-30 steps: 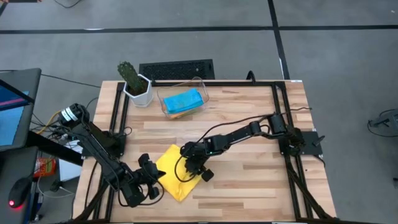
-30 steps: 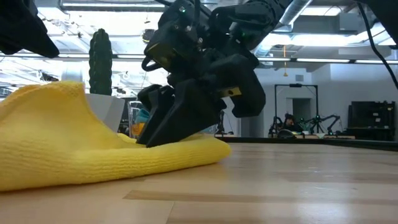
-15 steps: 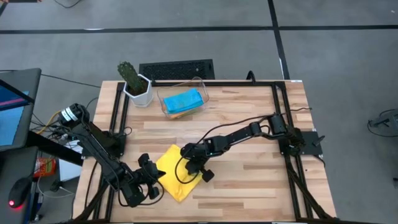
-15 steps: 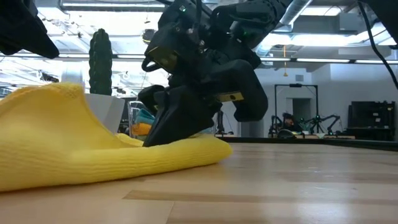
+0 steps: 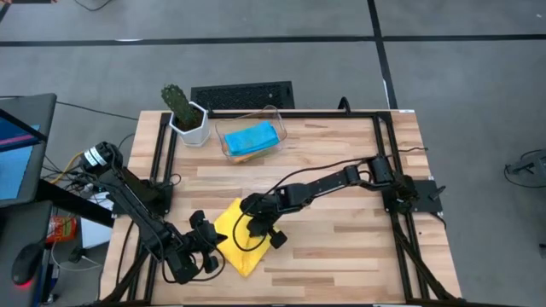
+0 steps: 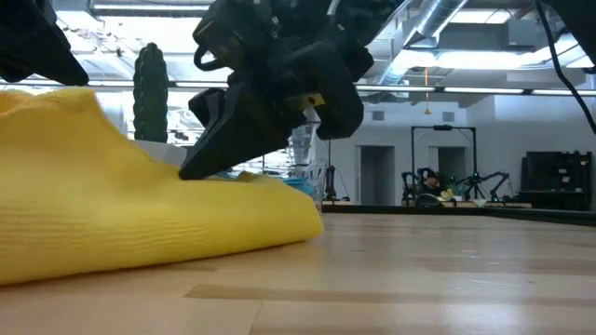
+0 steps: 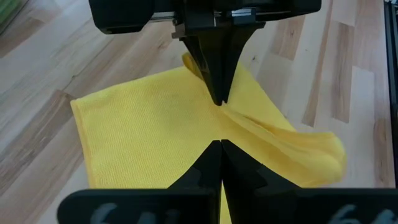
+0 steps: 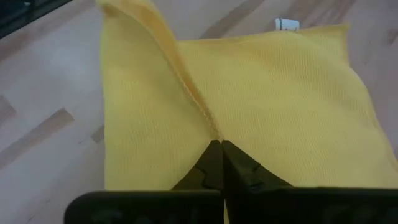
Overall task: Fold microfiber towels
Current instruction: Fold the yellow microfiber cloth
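A yellow microfiber towel (image 5: 232,249) lies crumpled near the table's front, left of centre, its underside on the wood. My left gripper (image 5: 207,241) is shut, empty, above its left part, which stands raised (image 6: 56,121). My right gripper (image 5: 256,232) is shut on its right part. A light blue towel (image 5: 252,135) lies folded on an orange one (image 5: 241,157) inside a clear bin (image 5: 275,119) at the far side. My left gripper hovers over the yellow towel (image 7: 235,119) with nothing between its two fingertips. The cloth there is lifted off the wood; the rest slopes down to the table. My right gripper pinches a raised ridge of the towel (image 8: 208,127) between its two fingertips, slanting down from the table's right (image 6: 200,167). The ridge is several layers thick. The cloth around it rests on the table.
A cactus in a white pot (image 5: 185,114) stands at the far left, next to the bin. A dark keyboard-like grille (image 5: 242,94) lies beyond the far edge. Bare wood (image 5: 341,239) spreads to the right of the towel.
My right gripper has shut on the yellow towel's right part, then moved toward the table's left edge and slightly up, drawing that part over toward my left gripper. The towel has bunched higher and narrower; its left part is not held.
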Controlling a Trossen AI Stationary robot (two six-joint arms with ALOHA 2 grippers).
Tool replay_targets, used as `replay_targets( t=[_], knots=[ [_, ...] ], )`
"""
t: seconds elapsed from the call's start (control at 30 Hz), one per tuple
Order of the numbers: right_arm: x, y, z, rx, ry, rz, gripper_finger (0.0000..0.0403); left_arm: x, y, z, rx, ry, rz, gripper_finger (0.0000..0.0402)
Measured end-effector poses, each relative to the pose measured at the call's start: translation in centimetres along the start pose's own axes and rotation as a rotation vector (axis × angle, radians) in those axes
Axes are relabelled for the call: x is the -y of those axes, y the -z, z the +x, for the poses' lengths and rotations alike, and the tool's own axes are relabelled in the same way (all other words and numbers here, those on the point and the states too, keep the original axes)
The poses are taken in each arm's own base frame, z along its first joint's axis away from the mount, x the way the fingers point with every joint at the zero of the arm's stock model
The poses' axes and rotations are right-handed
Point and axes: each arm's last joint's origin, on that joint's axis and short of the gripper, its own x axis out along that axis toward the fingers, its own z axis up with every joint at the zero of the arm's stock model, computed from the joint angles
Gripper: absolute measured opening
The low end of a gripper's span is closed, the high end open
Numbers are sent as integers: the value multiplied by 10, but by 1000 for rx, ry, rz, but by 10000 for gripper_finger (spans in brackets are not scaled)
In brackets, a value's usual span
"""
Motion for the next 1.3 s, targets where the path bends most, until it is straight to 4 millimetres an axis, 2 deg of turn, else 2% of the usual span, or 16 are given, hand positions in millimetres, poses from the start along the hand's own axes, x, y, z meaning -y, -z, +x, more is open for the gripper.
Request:
replay_targets(
  t=[0.4,0.9,1.0,1.1,1.2,1.3],
  knots=[
    [5,2,-1,8,18,-7,26,0,0,0,8,-4,7,0],
    [8,4,-2,-13,49,0,116,0,0,0,9,-3,6,0],
    [13,6,-5,-18,87,83,136,1,-1,0,12,5,-3,0],
    [25,-5,-29,19,118,215,142,4,-3,0,37,27,-34,0],
    [38,-15,-70,79,81,325,133,10,-9,0,112,61,-88,0],
    [42,-10,-100,96,-15,438,115,19,-19,0,210,109,-125,0]
  ],
)
